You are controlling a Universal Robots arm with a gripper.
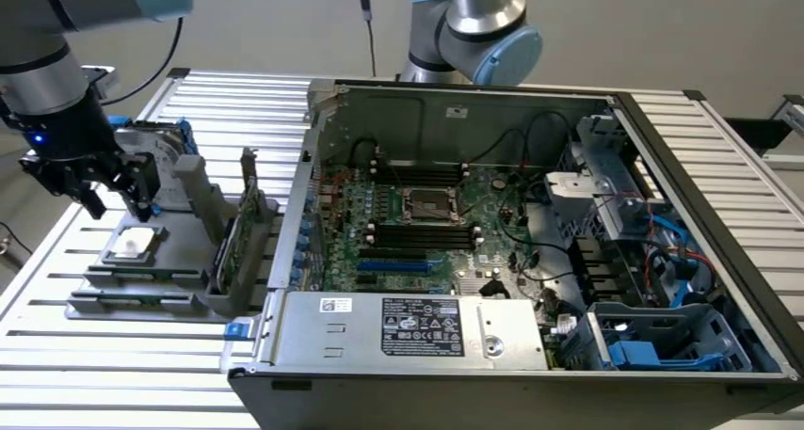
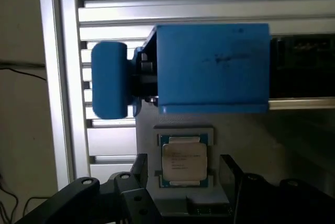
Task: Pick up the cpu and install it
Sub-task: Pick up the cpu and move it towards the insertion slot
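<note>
A slatted table (image 1: 741, 138) carries one open computer case (image 1: 465, 105). With no lid on, there is free room above its one socket (image 1: 427, 204). At the exterior view's left, one grey holder (image 1: 126, 278) sits near the table's edge. The gripper (image 1: 122, 206) hangs just above it, fingers apart, holding nothing. One cpu (image 1: 134, 245) lies flat in the holder, its print too small to read.

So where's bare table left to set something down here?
Bare slats lie in front of the grey fixture, nearest the camera, and along the exterior view's right of the computer case. Around the cpu, under the open claw, it is crowded.
</note>
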